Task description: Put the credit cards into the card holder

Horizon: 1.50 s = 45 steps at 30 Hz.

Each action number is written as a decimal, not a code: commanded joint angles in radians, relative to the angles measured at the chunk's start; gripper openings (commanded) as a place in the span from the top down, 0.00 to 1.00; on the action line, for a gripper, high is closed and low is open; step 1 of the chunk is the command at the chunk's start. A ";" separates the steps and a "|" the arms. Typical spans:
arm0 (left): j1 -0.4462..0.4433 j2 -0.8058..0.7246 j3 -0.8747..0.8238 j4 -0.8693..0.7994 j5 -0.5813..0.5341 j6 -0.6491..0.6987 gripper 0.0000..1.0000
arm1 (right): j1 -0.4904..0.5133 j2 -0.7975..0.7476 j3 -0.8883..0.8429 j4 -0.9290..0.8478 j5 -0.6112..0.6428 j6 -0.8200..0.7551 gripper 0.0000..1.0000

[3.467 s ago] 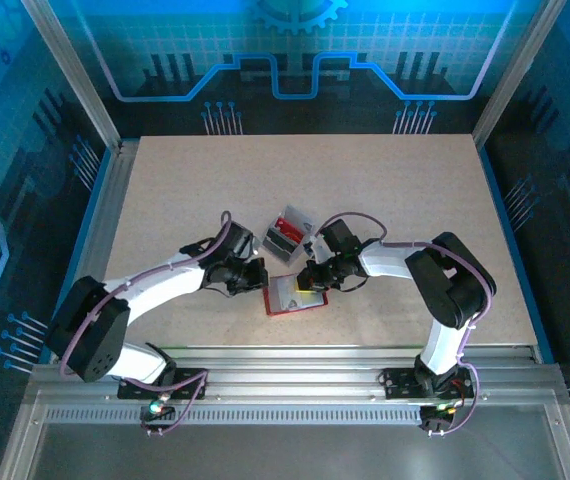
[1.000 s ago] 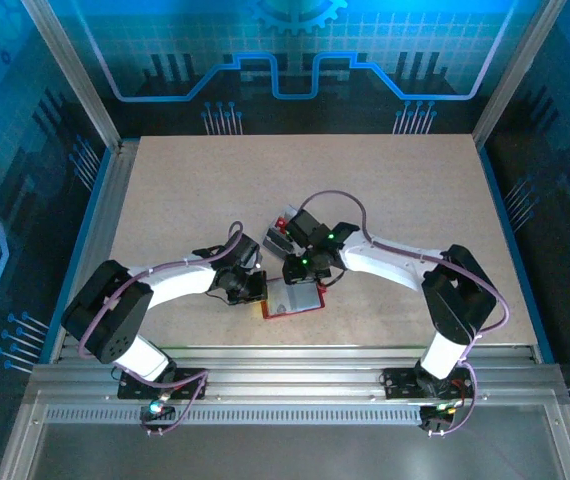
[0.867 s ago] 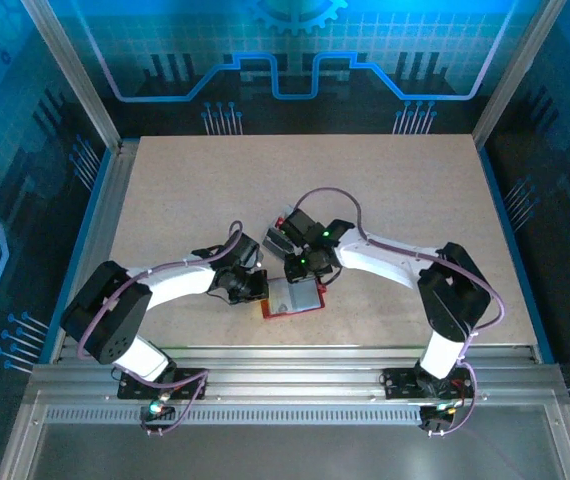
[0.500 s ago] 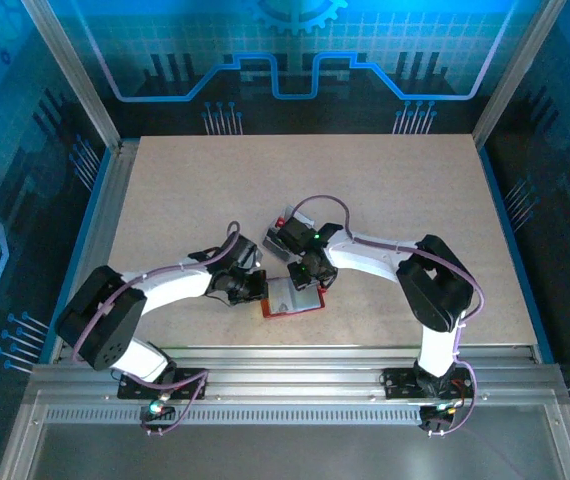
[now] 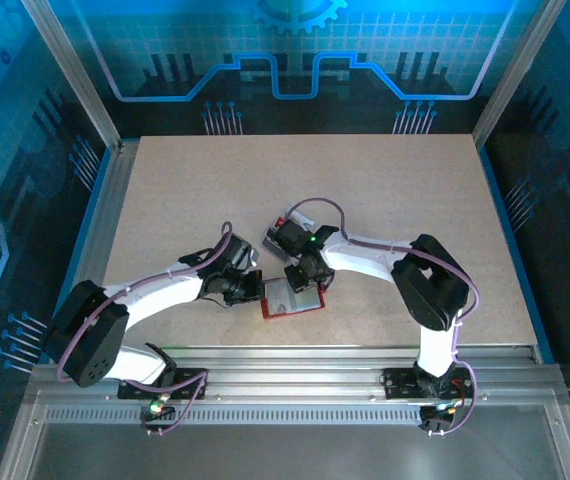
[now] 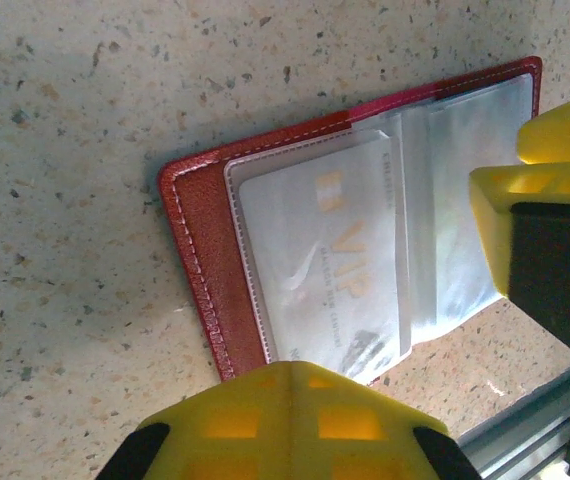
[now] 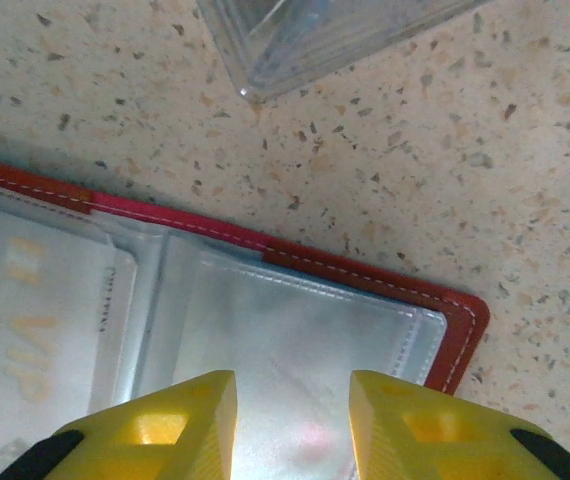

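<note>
So that its sleeves lie exposed for loading, the card holder (image 5: pixel 290 300) is laid open at 6 o'clock on the surface (image 5: pixel 385 190), one pale card (image 6: pixel 325 260) sleeved. Left hand (image 6: pixel 415 320) is nearly shut, right hand (image 7: pixel 293 400) narrowly parted; nothing is held.

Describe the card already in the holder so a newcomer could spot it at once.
On the speckled table, near the middle of its front edge, lies the open red card holder. Under one clear sleeve sits a pale card. It alone bears faded gold VIP lettering; the sleeve beside it looks empty.
</note>
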 commanded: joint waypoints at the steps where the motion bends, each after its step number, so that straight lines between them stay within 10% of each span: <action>1: 0.001 0.033 -0.012 0.003 -0.005 0.029 1.00 | 0.015 0.038 0.023 -0.018 -0.004 -0.017 0.64; 11: 0.000 0.069 -0.039 0.012 -0.029 0.036 1.00 | 0.033 0.083 -0.001 -0.035 -0.012 0.000 0.65; 26: -0.002 0.085 -0.076 0.067 -0.015 0.019 1.00 | 0.049 0.057 0.045 -0.078 0.007 0.003 1.00; 37: -0.065 0.141 -0.073 0.155 -0.005 -0.051 1.00 | 0.089 0.084 0.202 -0.201 0.012 -0.016 1.00; 45: -0.078 0.148 -0.089 0.198 0.001 -0.085 1.00 | 0.081 0.119 0.247 -0.166 -0.186 0.010 0.77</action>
